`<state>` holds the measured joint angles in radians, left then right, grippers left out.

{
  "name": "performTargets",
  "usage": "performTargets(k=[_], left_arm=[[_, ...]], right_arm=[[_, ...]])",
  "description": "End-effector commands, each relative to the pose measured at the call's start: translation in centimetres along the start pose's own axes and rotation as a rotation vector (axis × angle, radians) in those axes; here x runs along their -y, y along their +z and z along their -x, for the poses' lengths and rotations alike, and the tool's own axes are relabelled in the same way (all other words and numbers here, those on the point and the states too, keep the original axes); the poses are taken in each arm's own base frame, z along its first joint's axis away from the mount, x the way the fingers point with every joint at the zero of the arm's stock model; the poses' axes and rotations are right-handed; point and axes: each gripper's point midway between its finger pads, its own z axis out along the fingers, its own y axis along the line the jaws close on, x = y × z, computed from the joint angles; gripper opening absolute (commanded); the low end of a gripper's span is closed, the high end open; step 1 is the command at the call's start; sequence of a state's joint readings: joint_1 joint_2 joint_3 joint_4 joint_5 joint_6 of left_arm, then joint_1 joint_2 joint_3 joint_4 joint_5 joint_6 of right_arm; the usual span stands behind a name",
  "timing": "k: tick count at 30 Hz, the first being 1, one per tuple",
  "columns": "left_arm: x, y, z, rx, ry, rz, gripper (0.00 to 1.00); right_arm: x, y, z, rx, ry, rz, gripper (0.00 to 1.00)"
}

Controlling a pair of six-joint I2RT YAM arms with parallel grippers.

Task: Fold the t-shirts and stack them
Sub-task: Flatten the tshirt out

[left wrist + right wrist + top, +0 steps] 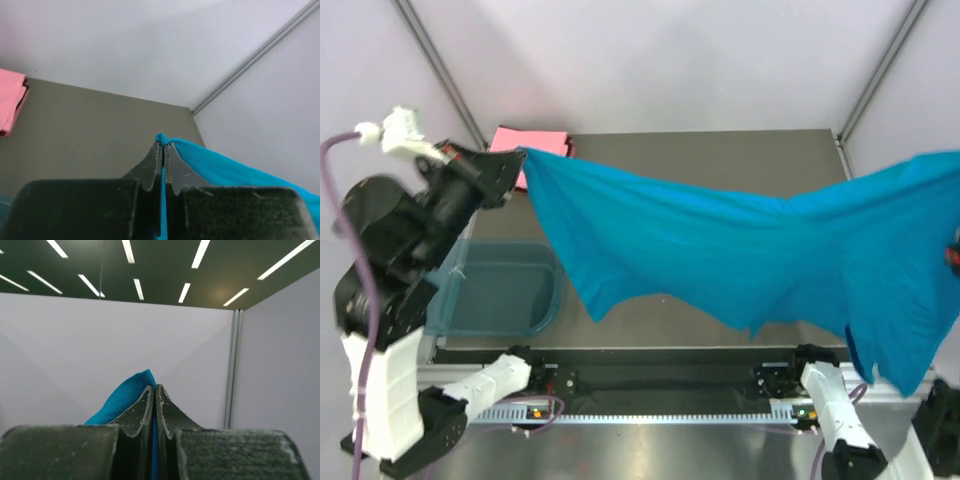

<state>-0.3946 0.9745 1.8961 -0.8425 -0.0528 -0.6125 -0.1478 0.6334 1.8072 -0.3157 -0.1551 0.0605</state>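
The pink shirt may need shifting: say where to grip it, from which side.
Grip the pink shirt at its right-hand edge, coming low from the table's middle. It lies folded flat at the far left, and its layers seem to end on that edge, so one pinch could catch them all.

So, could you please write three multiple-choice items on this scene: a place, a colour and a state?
1. Where does the folded salmon-pink cloth t-shirt lie? A. far left corner of the grey table; B. its near right corner; C. its middle.
2. What colour is the stretched cloth t-shirt? A. white; B. teal-blue; C. yellow.
3. How is the left gripper? A. wide open; B. shut on the stretched cloth t-shirt; C. shut on nothing.
Key: 1 A, it sits at the far left edge; 2 B, teal-blue in every view; 3 B, cloth is pinched between its jaws.
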Motion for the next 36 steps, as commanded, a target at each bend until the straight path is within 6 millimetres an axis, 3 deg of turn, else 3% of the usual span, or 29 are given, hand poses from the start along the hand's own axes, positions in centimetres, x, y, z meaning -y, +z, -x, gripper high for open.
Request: performTargets(k=[1, 3, 4, 7, 12, 16, 20, 21, 22, 24, 25, 30, 33, 35, 36], left_arm=[[-4.5, 7.0, -4.6, -0.139, 0.08, 0.173, 0.0], [-4.9, 9.3, -5.8, -0.164, 0.091, 0.17, 0.0], [-5.5, 10.8, -6.7, -0.187, 0.096, 0.185, 0.0], [-6.4, 13.6, -6.6, -0.155, 0.128, 0.214, 0.0], [-5.9, 15.3, -4.4, -0.069, 0.122, 0.222, 0.0], [-4.5, 13.4, -0.8, 0.075, 0.097, 0.19, 0.0], [-3.4, 10.8, 1.3, 0.143, 0.11, 0.153, 0.0], [-3.5, 10.4, 1.0, 0.141, 0.119, 0.144, 0.0], [-2.8, 8.9, 1.6, 0.16, 0.12, 0.111, 0.0], [-3.1, 8.0, 0.9, 0.157, 0.127, 0.099, 0.0], [-2.7, 6.4, 1.4, 0.176, 0.124, 0.078, 0.0], [-2.1, 2.8, -1.4, 0.11, 0.105, -0.025, 0.0], [-2.3, -0.8, -1.2, 0.122, 0.104, -0.028, 0.0], [-1.8, -2.3, -0.5, 0.13, 0.109, -0.038, 0.0], [-1.6, -3.0, -0.4, 0.128, 0.113, -0.05, 0.0]], right_arm=[[1.5, 5.7, -13.6, -0.295, 0.001, 0.011, 0.0], [2.0, 7.1, -16.8, -0.336, -0.031, 0.021, 0.0], [1.9, 7.9, -19.8, -0.392, -0.026, 0.048, 0.0], [1.6, 9.2, -23.3, -0.4, -0.027, 0.088, 0.0], [0.8, 11.2, -23.7, -0.387, 0.003, 0.145, 0.0], [-0.3, 12.5, -21.8, -0.37, 0.036, 0.207, 0.0], [-0.5, 11.7, -18.7, -0.321, 0.058, 0.188, 0.0], [-0.5, 11.1, -18.2, -0.328, 0.061, 0.18, 0.0], [-0.5, 10.3, -16.7, -0.313, 0.051, 0.172, 0.0], [-0.6, 8.8, -16.1, -0.342, 0.049, 0.161, 0.0], [-0.6, 7.7, -14.5, -0.324, 0.039, 0.146, 0.0], [-0.7, 3.2, -10.8, -0.308, 0.048, 0.097, 0.0], [-0.6, 0.9, -8.4, -0.299, 0.051, 0.06, 0.0], [-0.4, -0.3, -6.8, -0.297, 0.06, 0.035, 0.0], [0.3, -0.9, -5.1, -0.274, 0.048, -0.004, 0.0]])
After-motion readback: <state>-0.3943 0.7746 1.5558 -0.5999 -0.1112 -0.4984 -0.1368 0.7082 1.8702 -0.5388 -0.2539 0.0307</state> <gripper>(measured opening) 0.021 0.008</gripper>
